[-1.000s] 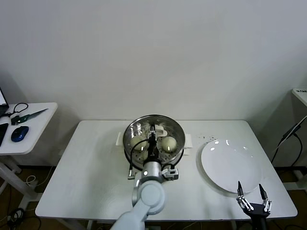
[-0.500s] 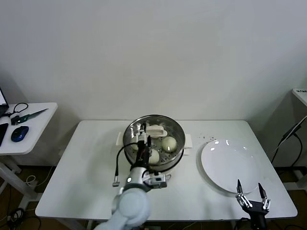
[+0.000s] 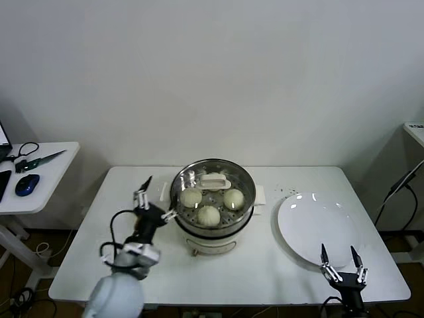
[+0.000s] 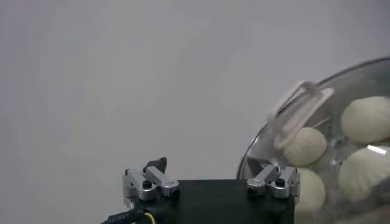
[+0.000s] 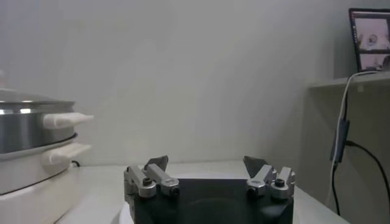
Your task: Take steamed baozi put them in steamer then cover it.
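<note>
Left gripper [image 3: 152, 196] stood open beside the steamer [image 3: 212, 228]; right gripper [image 3: 340, 262] open near the plate [image 3: 324, 232]. Four baozi [image 3: 209, 214] lay under one cover [image 3: 213, 179].

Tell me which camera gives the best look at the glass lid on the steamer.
The head view: it looks down on the whole cover, seated on the steamer, with its white handle and the baozi under the glass. The left wrist view shows only part of it, close and at an angle. The right wrist view catches just its edge from the side.
</note>
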Controlling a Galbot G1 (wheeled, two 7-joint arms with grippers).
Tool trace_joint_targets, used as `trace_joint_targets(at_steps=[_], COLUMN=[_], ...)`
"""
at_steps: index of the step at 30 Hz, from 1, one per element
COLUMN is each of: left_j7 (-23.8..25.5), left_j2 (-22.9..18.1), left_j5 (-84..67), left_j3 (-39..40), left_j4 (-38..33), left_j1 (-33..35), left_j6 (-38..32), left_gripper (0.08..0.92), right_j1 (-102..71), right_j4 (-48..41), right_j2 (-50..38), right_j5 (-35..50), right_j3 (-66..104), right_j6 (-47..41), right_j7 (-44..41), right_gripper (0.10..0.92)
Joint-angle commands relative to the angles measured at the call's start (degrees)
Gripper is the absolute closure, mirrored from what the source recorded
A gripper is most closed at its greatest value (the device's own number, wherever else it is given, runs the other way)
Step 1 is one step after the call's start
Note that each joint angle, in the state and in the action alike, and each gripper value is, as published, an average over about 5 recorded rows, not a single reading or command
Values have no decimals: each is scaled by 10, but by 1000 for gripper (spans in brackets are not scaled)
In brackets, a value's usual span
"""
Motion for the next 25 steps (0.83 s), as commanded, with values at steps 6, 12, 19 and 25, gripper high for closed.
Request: trace_joint_targets(at_steps=[6, 12, 19, 25], left_j7=[-44, -36, -26, -23], left_j2=[30, 10, 1, 0], left_j5=[-407, -404, -397, -398], left_j3=[-167, -146, -144, -143], left_j4=[116, 156, 164, 162], left_j1=[150, 131, 127, 128], left_j6=[-224, -235, -234, -234], left_gripper=[177, 177, 177, 177], right_j1=[10, 11, 13, 11], right_j4=[-28, -34, -36, -29], right_j2=[-2, -8, -11, -12], right_j5=[-20, -15, -12, -8], right_j3=[-14, -16, -19, -21], right_j6=[-7, -4, -7, -12], right_j7=[-9, -10, -10, -10], right_gripper=[203, 203, 203, 203])
